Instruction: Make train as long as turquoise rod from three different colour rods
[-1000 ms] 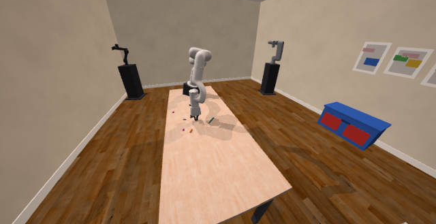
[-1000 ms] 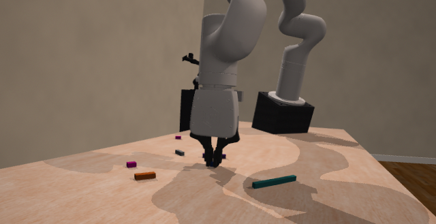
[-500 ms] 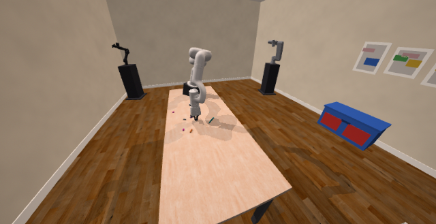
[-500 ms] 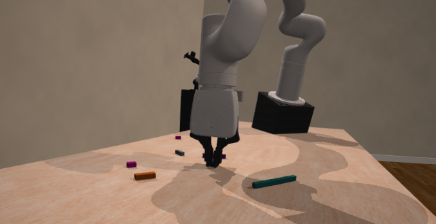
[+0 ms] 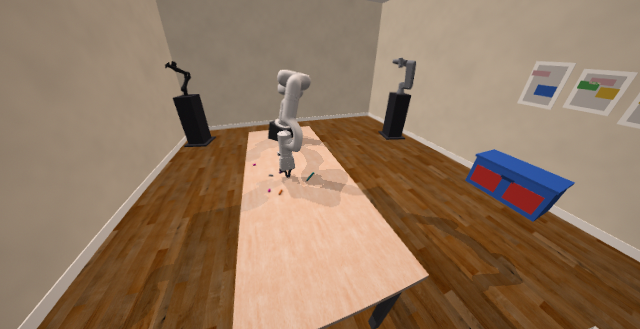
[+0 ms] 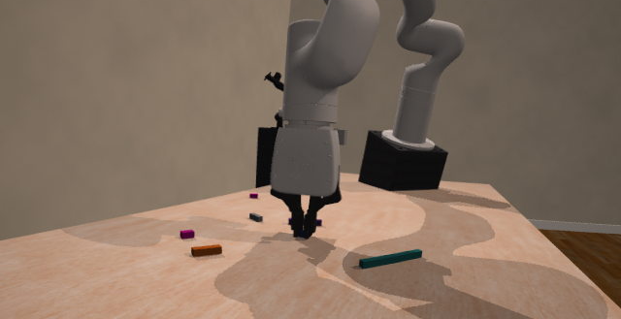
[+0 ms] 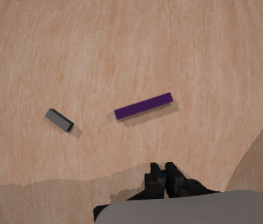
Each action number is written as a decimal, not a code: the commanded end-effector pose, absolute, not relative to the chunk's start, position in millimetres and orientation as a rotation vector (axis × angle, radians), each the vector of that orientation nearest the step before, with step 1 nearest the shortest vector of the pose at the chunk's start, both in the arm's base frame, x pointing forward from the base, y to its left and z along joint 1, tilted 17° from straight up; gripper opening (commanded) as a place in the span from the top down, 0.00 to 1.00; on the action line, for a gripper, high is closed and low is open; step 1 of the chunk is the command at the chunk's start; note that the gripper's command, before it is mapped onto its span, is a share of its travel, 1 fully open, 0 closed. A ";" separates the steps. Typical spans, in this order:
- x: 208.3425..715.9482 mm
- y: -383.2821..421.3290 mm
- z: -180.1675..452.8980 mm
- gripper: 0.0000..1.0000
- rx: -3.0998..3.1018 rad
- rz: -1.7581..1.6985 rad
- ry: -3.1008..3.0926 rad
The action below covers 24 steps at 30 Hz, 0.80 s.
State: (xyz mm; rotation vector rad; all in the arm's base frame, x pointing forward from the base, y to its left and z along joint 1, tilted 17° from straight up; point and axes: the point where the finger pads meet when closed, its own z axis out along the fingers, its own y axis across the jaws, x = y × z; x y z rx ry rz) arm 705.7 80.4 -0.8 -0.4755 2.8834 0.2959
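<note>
The end effector pinches a tiny blue rod, a stubby cube-like block, low over the table.

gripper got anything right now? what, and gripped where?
Yes: the gripper is shut on a small blue rod, pinched between the fingertips low over the table. The rod is mostly hidden, so where along it cannot be told.

Blue cabinet with red doors by right wall; three posters above; two pedestals at back.
</note>
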 end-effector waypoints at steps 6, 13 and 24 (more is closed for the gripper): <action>706.7 80.3 0.3 0.92 -0.475 0.295 2.881; 706.7 80.3 0.3 0.80 -0.475 0.295 2.881; 706.7 80.3 0.3 0.76 -0.475 0.295 2.881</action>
